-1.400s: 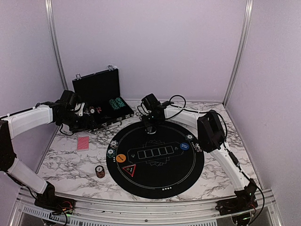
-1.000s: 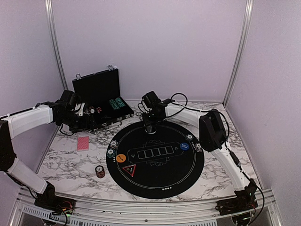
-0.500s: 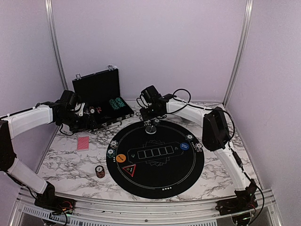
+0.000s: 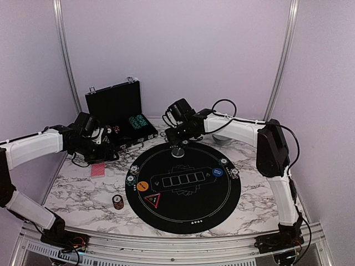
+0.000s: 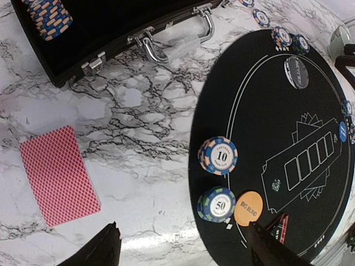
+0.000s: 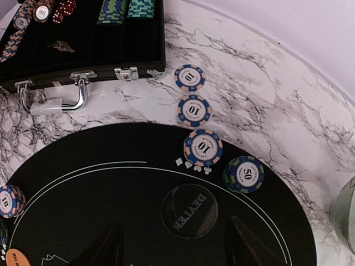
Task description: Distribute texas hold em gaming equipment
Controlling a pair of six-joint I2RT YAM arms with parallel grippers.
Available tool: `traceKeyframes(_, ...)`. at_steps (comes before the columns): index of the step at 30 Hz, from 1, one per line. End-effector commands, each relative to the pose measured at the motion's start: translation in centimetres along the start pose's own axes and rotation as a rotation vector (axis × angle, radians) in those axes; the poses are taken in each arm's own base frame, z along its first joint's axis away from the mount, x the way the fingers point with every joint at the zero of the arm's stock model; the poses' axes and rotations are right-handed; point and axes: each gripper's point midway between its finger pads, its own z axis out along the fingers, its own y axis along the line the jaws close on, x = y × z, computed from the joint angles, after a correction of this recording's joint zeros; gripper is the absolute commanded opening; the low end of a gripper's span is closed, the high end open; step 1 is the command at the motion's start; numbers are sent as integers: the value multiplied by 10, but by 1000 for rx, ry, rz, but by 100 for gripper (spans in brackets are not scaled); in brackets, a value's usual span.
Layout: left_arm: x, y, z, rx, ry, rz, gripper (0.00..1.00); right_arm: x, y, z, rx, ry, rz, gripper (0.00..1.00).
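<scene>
The left arm reaches in from the left side, its forearm low over the counter (image 4: 72,188). The left claw (image 5: 186,256) hangs near the front of the open black case (image 5: 111,33), fingers spread wide with nothing between them. The right arm rises from its base, bends at a high elbow and runs left. The right claw (image 6: 177,249) hangs over the far edge of the round black mat (image 6: 111,188), also spread wide and empty.

On the mat under the right claw lies 1 disc reading "DEALER" (image 6: 188,218). Beside it are 3 chip stacks marked "10" (image 6: 193,111), in a row running from the counter onto the mat's rim, and 1 stack marked "50" (image 6: 243,173). At the mat's left edge are 1 "10" stack (image 5: 218,155), 1 "50" stack (image 5: 217,204) and 1 orange disc reading "BIG BLIND" (image 5: 248,208). 1 pinkish-red-backed pile of cards (image 5: 59,174) lies on the counter near the left claw. 1 blue disc (image 4: 217,172) sits at the mat's right edge. 1 more chip stack (image 4: 117,201) stands on the counter, off the mat's near-left side.
</scene>
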Motion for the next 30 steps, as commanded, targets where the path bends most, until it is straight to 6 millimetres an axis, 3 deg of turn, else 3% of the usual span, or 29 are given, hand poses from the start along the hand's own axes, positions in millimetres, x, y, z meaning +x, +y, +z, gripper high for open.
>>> traceKeyframes(1,25,-1,-10,-54,33,-9,79,-24,12,-37,-50,-98,14,61)
traceKeyframes(12,85,-20,-19,-138,149,53,79,-8,1,-75,-60,-140,21,73)
traceKeyframes(21,127,-25,-24,-197,229,97,79,-6,-15,-103,-44,-210,50,74)
traceKeyframes(30,152,-22,-17,-274,315,193,73,-4,-22,-112,-31,-230,66,74)
